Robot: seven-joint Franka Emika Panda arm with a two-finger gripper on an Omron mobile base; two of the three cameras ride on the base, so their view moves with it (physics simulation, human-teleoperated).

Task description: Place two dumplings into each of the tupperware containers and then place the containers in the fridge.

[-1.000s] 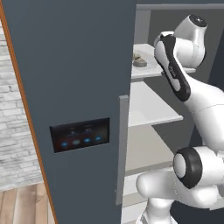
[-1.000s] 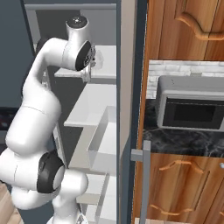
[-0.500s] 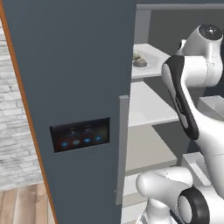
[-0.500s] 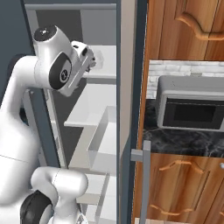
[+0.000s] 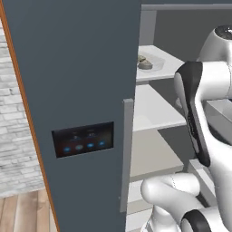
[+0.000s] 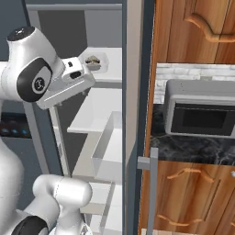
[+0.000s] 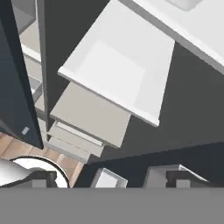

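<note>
The fridge stands open, its slate-grey door [image 5: 81, 90] swung to the right and white shelves [image 6: 98, 108] showing inside. On the upper shelf sits a tupperware container [image 5: 152, 63] [image 6: 98, 62] with dumplings [image 5: 144, 64] [image 6: 93, 60] in it. My gripper [image 6: 72, 94] hangs open and empty in front of the shelves, a little left of and below that container. In the hand view the gripper [image 7: 109, 178] looks down past the middle shelf [image 7: 116, 76], nothing between its fingertips [image 7: 43, 177].
A clear drawer bin [image 6: 110, 147] juts from the fridge below the shelves. The door's edge handle [image 5: 127, 154] is close to my arm. Right of the fridge are wooden cabinets [image 6: 197, 27] and a steel oven [image 6: 199, 114] on a dark counter.
My hand has drawn back from the container on the upper shelf, moving out and slightly down. The container stays on the shelf. The jaws have stayed open.
</note>
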